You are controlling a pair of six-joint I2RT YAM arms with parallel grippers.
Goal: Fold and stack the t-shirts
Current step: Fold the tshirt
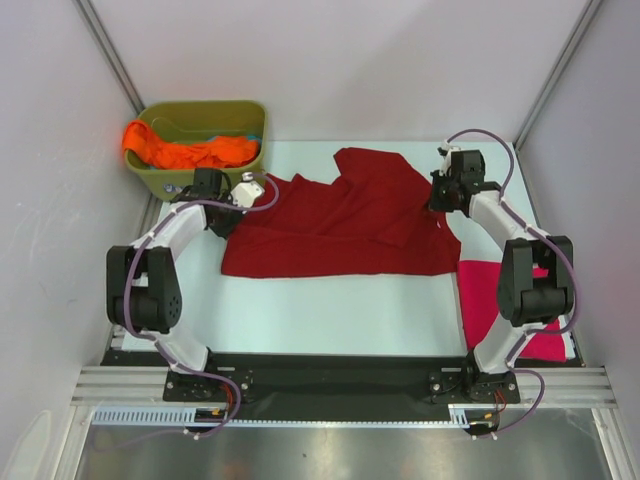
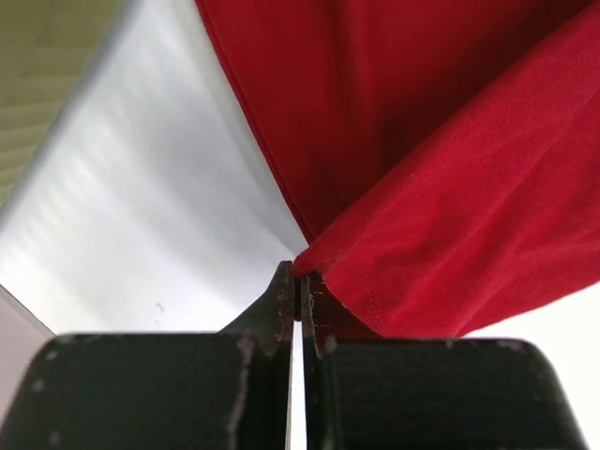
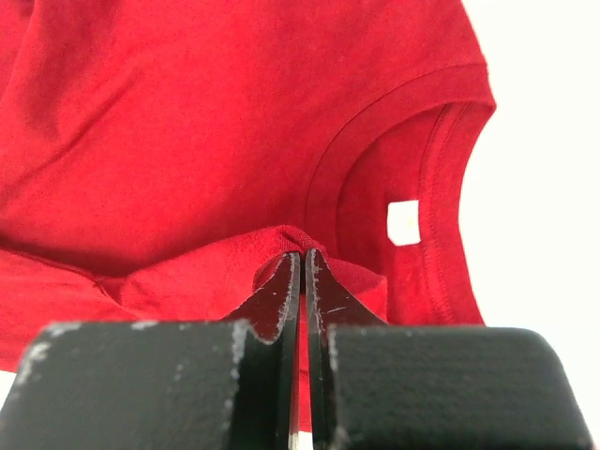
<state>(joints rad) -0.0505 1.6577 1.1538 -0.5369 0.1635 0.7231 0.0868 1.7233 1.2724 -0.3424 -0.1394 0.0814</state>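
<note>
The dark red t-shirt (image 1: 340, 220) lies spread across the middle of the table, its top part folded over. My left gripper (image 1: 240, 195) is shut on its left edge; the left wrist view shows the cloth (image 2: 450, 206) pinched at my fingertips (image 2: 302, 281). My right gripper (image 1: 440, 195) is shut on the shirt's right side near the collar (image 3: 394, 178), with a fold of cloth between the tips (image 3: 303, 258). The magenta-pink t-shirt (image 1: 490, 295) lies flat at the right, partly under my right arm. The orange t-shirt (image 1: 185, 150) hangs in the tub.
An olive-green tub (image 1: 205, 140) stands at the back left corner. White walls with metal posts close in the table on the left, back and right. A black strip (image 1: 330, 370) runs along the near edge between the arm bases.
</note>
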